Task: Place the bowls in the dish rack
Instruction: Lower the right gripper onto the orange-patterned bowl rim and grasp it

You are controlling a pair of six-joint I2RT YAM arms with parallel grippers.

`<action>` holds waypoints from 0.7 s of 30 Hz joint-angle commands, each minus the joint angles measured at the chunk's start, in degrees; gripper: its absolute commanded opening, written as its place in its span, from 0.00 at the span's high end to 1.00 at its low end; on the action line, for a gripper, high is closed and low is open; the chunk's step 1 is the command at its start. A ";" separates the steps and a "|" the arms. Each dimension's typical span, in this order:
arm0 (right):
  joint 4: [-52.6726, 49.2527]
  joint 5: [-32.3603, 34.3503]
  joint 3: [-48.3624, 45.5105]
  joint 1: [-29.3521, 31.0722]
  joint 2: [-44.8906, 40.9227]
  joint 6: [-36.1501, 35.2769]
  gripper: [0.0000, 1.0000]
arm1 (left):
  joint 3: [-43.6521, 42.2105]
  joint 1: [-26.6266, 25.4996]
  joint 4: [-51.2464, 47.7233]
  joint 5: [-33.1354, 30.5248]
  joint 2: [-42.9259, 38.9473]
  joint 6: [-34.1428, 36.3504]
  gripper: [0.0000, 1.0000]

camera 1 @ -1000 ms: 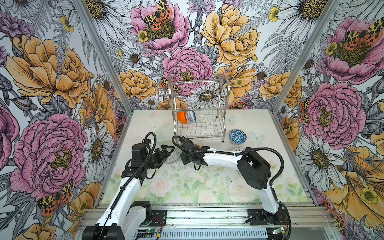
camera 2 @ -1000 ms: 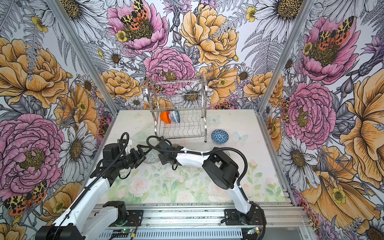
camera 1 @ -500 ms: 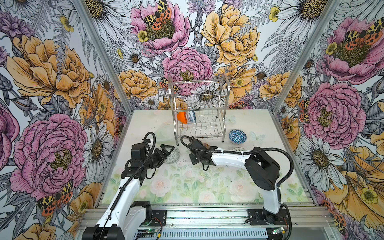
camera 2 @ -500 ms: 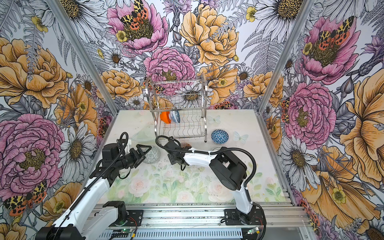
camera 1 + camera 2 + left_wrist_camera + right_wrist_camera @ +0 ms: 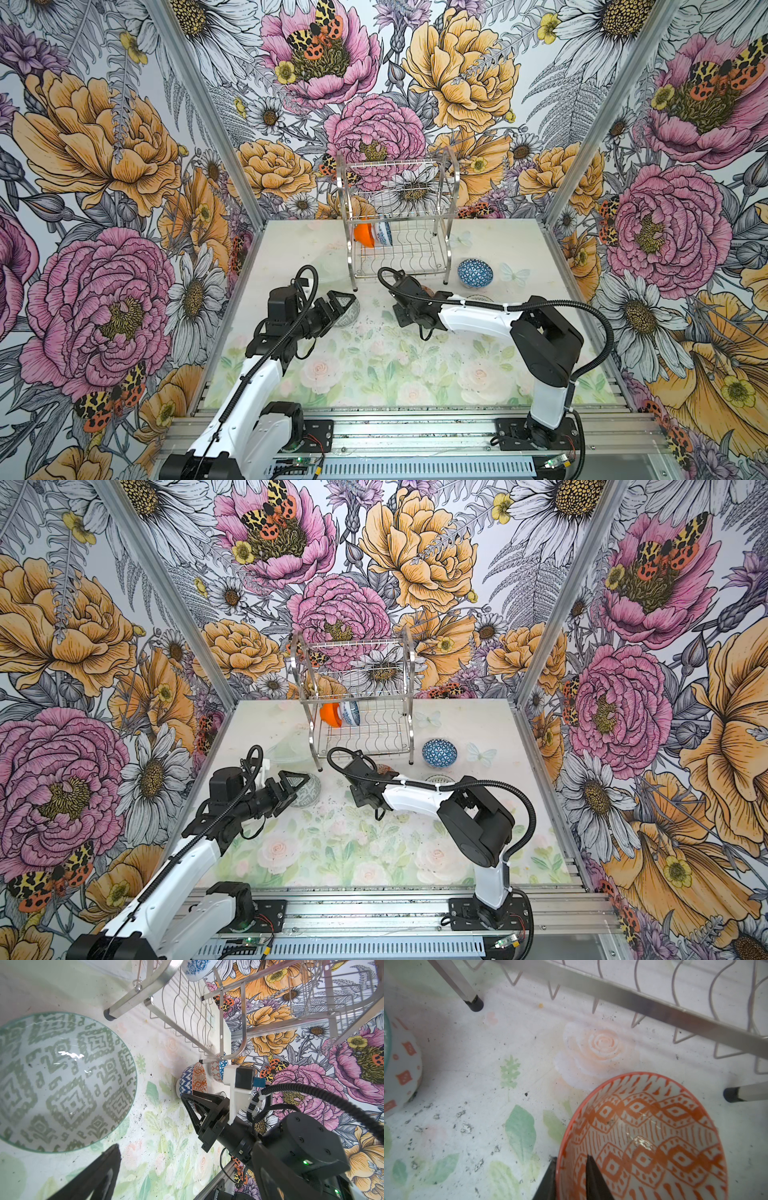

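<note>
Bowls are sitting in several spots. The right fingers (image 5: 595,1180) are clamping the rim of an orange-and-white bowl (image 5: 654,1136), one inside and one outside, holding it tilted just in front of the dish rack (image 5: 399,232). The left fingers (image 5: 341,298) are standing spread wide, gripping nothing, just beside a grey-green bowl (image 5: 62,1080) that is sitting upright on the tabletop (image 5: 374,365). An orange bowl (image 5: 362,236) and a blue-and-white bowl (image 5: 384,232) are standing on edge at the left end of the rack's lower tier. A blue patterned bowl (image 5: 475,272) is resting on the tabletop just right of the rack.
</note>
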 commanded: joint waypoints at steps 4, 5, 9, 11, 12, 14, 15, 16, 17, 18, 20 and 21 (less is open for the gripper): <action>-0.05 0.56 -0.08 -1.05 -0.75 0.56 0.74 | -0.81 -0.81 1.18 -0.33 -0.80 0.14 0.01; -0.06 0.47 0.07 -1.16 -0.57 0.64 0.74 | -0.87 -0.99 1.19 -0.39 -0.85 0.12 0.01; -0.06 -0.13 0.70 -1.22 0.08 0.40 0.72 | -0.89 -1.04 1.21 -0.63 -0.71 0.12 0.01; -0.05 -0.63 1.35 -1.22 0.78 0.30 0.70 | -0.89 -0.76 1.19 -0.55 -0.66 0.13 0.01; -0.10 -0.75 1.65 -1.22 1.09 0.30 0.70 | -0.89 -0.70 1.21 -0.50 -0.54 0.12 0.01; -0.06 -1.38 2.37 -1.22 2.00 0.30 0.68 | -0.89 -0.53 1.21 -0.46 -0.47 0.08 0.01; -0.05 -1.61 2.76 -1.22 2.44 0.30 0.68 | -0.89 -0.45 1.18 -0.44 -0.44 0.04 0.01; -0.05 -1.87 3.02 -1.22 2.74 0.32 0.68 | -0.89 -0.40 1.16 -0.39 -0.44 0.07 0.01; -0.05 -2.12 3.39 -1.22 3.07 0.38 0.68 | -0.93 -0.30 1.21 -0.37 -0.44 0.06 0.01; -0.05 -2.27 3.66 -1.22 3.36 0.46 0.68 | -0.89 -0.34 1.19 -0.32 -0.44 0.03 0.01; -0.05 -2.78 4.32 -1.14 3.82 0.47 0.68 | -0.91 -0.34 1.17 -0.30 -0.53 0.03 0.01; -0.05 -2.95 4.55 -1.14 3.92 0.50 0.69 | -0.90 -0.41 1.18 -0.36 -0.53 0.08 0.01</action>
